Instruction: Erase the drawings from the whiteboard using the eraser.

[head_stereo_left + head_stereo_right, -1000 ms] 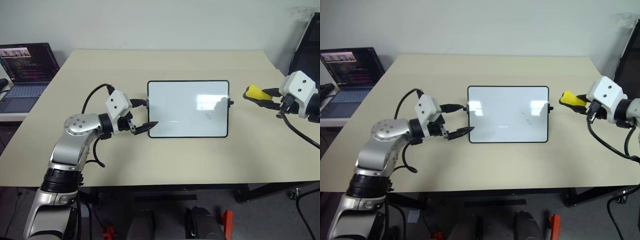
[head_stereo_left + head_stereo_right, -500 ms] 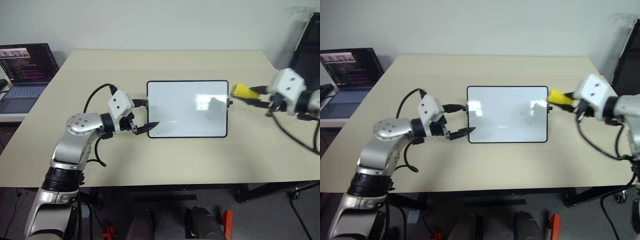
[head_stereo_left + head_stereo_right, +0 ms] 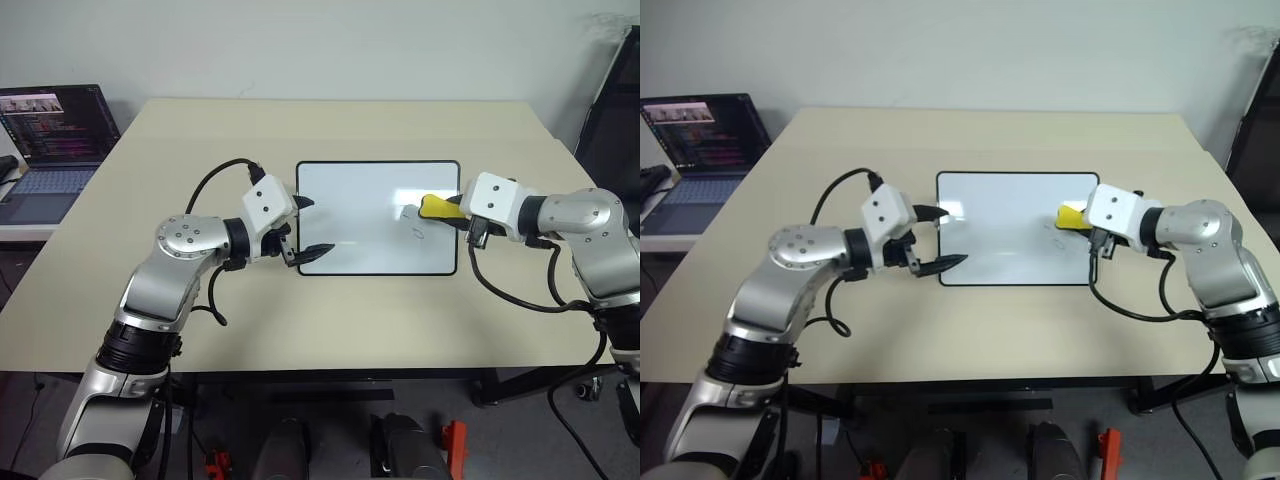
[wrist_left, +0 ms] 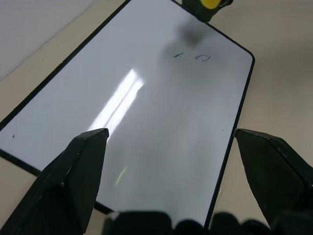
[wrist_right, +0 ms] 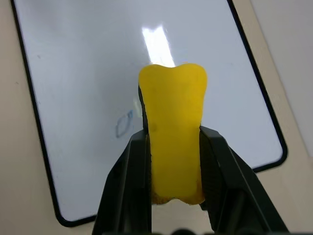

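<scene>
**Eraser poised over the board's right side**

Head view — the whiteboard (image 3: 377,217) lies mid-table; the right gripper (image 3: 440,207) clamps the yellow eraser (image 3: 436,206) above the drawings (image 3: 417,235).

Left wrist view — the left gripper (image 4: 171,139), fingers apart, straddles the board's near edge.

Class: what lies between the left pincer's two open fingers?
In the left wrist view, the whiteboard's near edge and bare white surface lie between the left pincer's fingers.
</scene>
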Controlling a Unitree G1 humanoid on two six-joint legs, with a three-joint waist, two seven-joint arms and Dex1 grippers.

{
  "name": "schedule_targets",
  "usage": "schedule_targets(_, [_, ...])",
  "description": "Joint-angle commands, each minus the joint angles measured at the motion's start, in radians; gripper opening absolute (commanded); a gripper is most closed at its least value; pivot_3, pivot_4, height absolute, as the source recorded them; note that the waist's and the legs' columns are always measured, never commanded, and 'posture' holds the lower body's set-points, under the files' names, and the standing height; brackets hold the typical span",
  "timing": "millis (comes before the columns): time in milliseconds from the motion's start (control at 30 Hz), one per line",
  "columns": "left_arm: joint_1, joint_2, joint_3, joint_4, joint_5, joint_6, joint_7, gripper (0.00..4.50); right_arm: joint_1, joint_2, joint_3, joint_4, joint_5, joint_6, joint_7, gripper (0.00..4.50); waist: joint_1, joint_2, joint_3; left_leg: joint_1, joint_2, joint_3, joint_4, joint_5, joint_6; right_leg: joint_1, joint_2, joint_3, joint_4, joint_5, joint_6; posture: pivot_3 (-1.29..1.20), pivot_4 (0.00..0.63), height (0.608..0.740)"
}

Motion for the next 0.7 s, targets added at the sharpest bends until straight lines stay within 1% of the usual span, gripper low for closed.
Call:
schedule_targets(33, [-0.024, 0.008, -0.001, -0.037, 0.009, 0.003, 0.003, 4.5, -0.068, 0.015, 0.016, 0.06, -0.064, -0.045, -0.043, 0.98, -0.004, 0.0, 0.0, 0.0, 0.0, 0.0, 0.0, 0.0, 0.0, 0.0, 0.0, 0.0, 0.0, 0.0, 0.0, 0.0, 0.15, 0.74])
schedule_targets(167, [-0.022, 0.005, -0.003, -0.031, 0.011, -0.001, 0.004, 4.5, -0.102, 0.049, 0.046, 0.142, -0.091, -0.085, -0.037, 0.98, -0.003, 0.0, 0.0, 0.0, 0.0, 0.0, 0.0, 0.0, 0.0, 0.0, 0.0, 0.0, 0.0, 0.0, 0.0, 0.0, 0.15, 0.74])
schedule_targets(300, [-0.008, 0.001, -0.008, -0.033, 0.012, -0.001, 0.003, 4.5, -0.145, 0.072, 0.096, 0.212, -0.158, -0.131, -0.044, 0.98, -0.003, 0.0, 0.0, 0.0, 0.0, 0.0, 0.0, 0.0, 0.0, 0.0, 0.0, 0.0, 0.0, 0.0, -0.001, 0.0, 0.15, 0.74])
schedule_targets(600, [0.0, 0.006, -0.003, -0.032, 0.013, 0.003, 0.01, 4.5, -0.243, 0.124, 0.157, 0.323, -0.242, -0.139, -0.031, 0.98, -0.004, 0.0, 0.0, 0.0, 0.0, 0.0, 0.0, 0.0, 0.0, 0.0, 0.0, 0.0, 0.001, 0.001, -0.001, 0.0, 0.15, 0.74])
schedule_targets(700, [0.008, 0.004, -0.002, -0.032, 0.014, 0.001, 0.015, 4.5, -0.251, 0.149, 0.185, 0.351, -0.27, -0.136, -0.026, 0.98, -0.007, 0.0, 0.0, 0.001, 0.0, 0.0, 0.0, 0.0, 0.0, 0.0, 0.0, 0.0, 0.001, 0.001, -0.001, 0.0, 0.15, 0.74])
